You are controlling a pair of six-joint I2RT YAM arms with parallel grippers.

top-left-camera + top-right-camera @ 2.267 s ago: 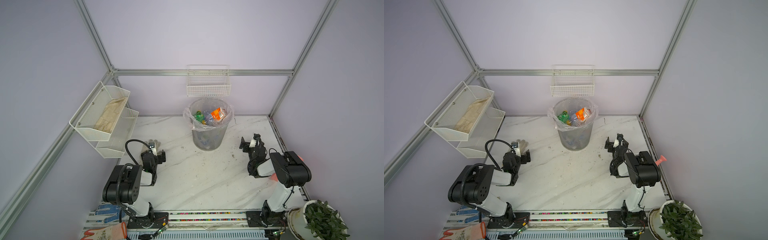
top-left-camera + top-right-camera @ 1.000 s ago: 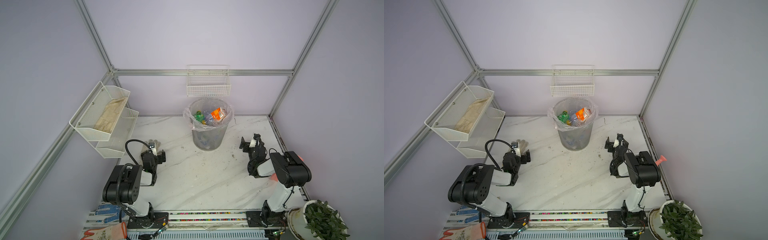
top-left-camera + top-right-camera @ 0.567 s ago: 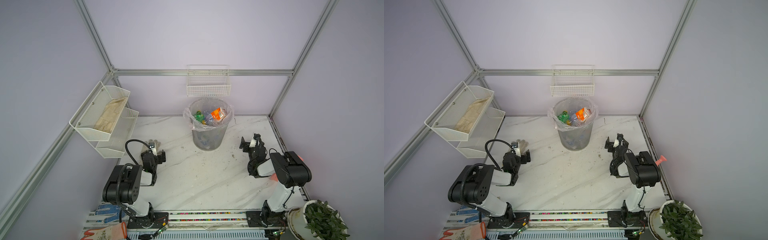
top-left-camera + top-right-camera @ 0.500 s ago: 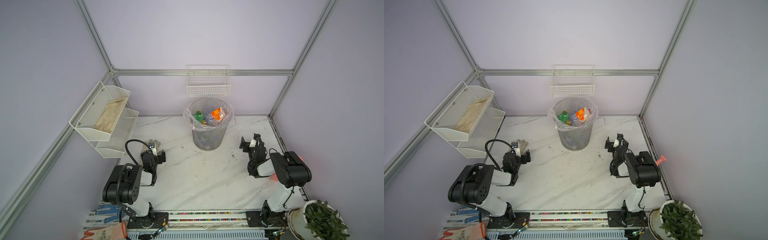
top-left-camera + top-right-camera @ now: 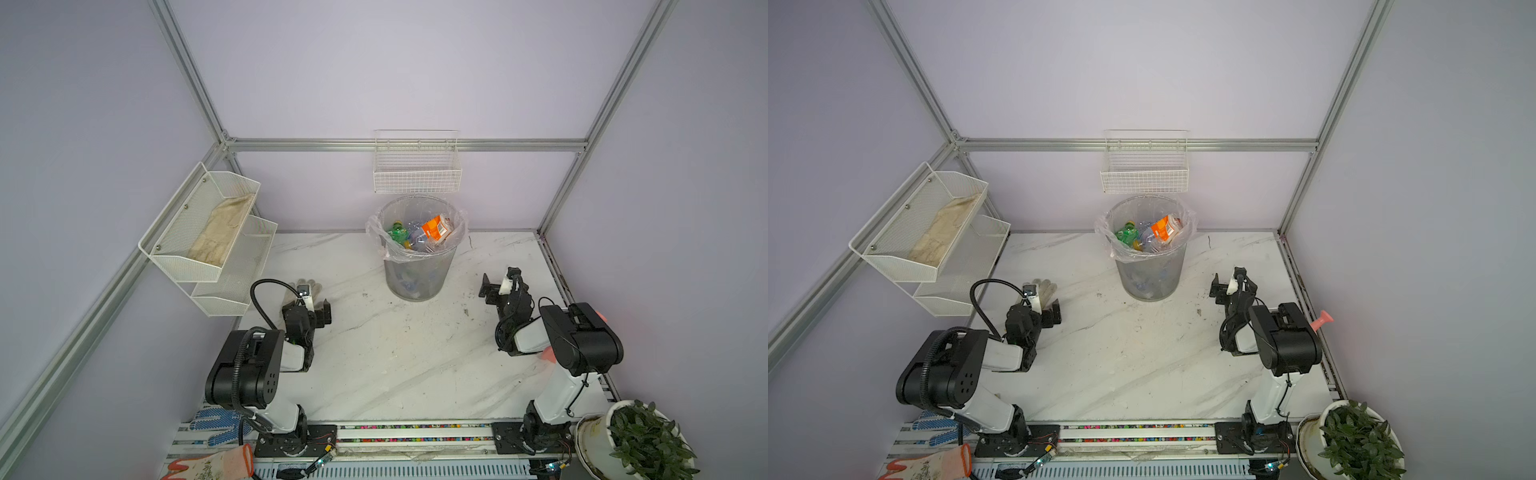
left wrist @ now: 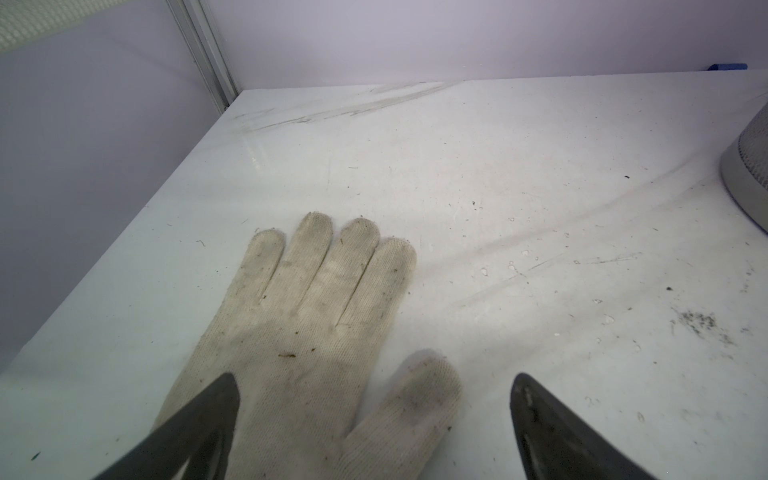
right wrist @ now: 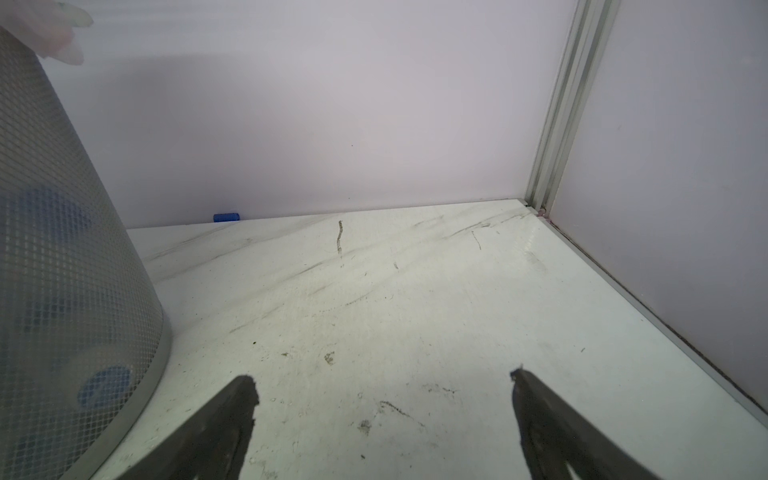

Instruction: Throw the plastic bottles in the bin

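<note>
Nearest, at front edge: rail w/ both arm bases; orange-cuffed work glove (image 5: 216,465) at L corner, potted plant (image 5: 640,440) at R corner.

Next, low over the white marble-look table (image 5: 395,353), L side in both top views: left gripper (image 6: 374,378), jaws wide apart, gripping nothing; below and ahead of it, white knitted glove (image 6: 311,332) flat on the table, fingertips toward the back wall; one gripper finger above the glove's palm, contact or not cannot tell; other finger above bare table.

R side, well apart from it: right gripper (image 7: 381,375), also spread wide and empty; only dirty table between its fingers; bin (image 7: 62,249) near, off to one side.

Further back, centre: same bin, round grey mesh, upright, clear bag folded over the rim; inside it the plastic bottles (image 5: 419,241), piled; on top, orange-label bottle (image 5: 434,227) and green bottle (image 5: 397,232); blue parts visible thru the mesh low down in R wrist view.

Farthest: white wire basket (image 5: 417,174) on back wall, above the bin; white mesh two-tier shelf (image 5: 245,266) on L wall, beige cloth (image 5: 220,232) in upper tier.
</note>
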